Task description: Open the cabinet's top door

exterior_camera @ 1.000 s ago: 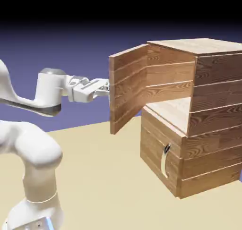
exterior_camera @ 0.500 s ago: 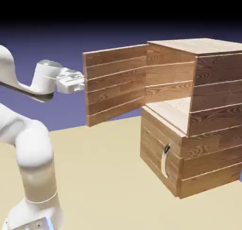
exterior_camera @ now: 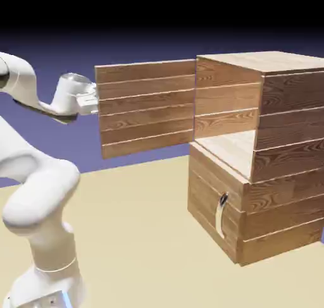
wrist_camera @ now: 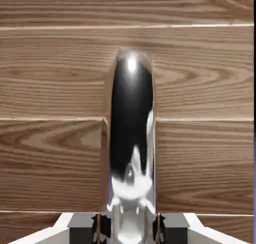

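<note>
The cabinet [exterior_camera: 278, 148] of light-brown planks stands at the exterior view's right. Its top door [exterior_camera: 147, 107] is swung wide, its planks facing the camera, and the upper compartment lies bare. My gripper [exterior_camera: 95, 104] is at the door's free left edge, behind the planks, so its fingers are hidden there. In the hand view the door's curved silver handle [wrist_camera: 131, 133] fills the middle, running down between my fingertips [wrist_camera: 102, 227], which are shut on it against the plank door [wrist_camera: 55, 87]. The lower door [exterior_camera: 209, 205] with its small silver handle [exterior_camera: 221, 215] is closed.
The tan table [exterior_camera: 139, 237] spreads in front of the cabinet. My white arm [exterior_camera: 38, 199] rises at the exterior view's left, with its elbow out of view and its forearm reaching across to the door's edge.
The top door has swung much farther open, from a slant to broadside toward the exterior view's left. My hand moved left and slightly up with the handle, still shut on it.
</note>
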Robot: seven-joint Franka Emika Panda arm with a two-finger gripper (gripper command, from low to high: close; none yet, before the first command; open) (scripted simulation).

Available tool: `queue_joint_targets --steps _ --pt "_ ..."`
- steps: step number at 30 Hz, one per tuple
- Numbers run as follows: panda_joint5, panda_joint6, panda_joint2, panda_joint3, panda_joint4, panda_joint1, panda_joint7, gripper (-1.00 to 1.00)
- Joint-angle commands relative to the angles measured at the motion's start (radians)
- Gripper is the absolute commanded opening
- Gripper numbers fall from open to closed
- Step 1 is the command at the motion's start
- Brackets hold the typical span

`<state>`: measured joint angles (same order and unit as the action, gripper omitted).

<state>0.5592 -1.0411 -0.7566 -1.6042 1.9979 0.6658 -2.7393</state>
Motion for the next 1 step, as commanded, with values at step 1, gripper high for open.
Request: queue_joint_targets --steps 1 --pt "0.000 0.001 0.000 -0.001 0.000 0.000 0.000 1.00"
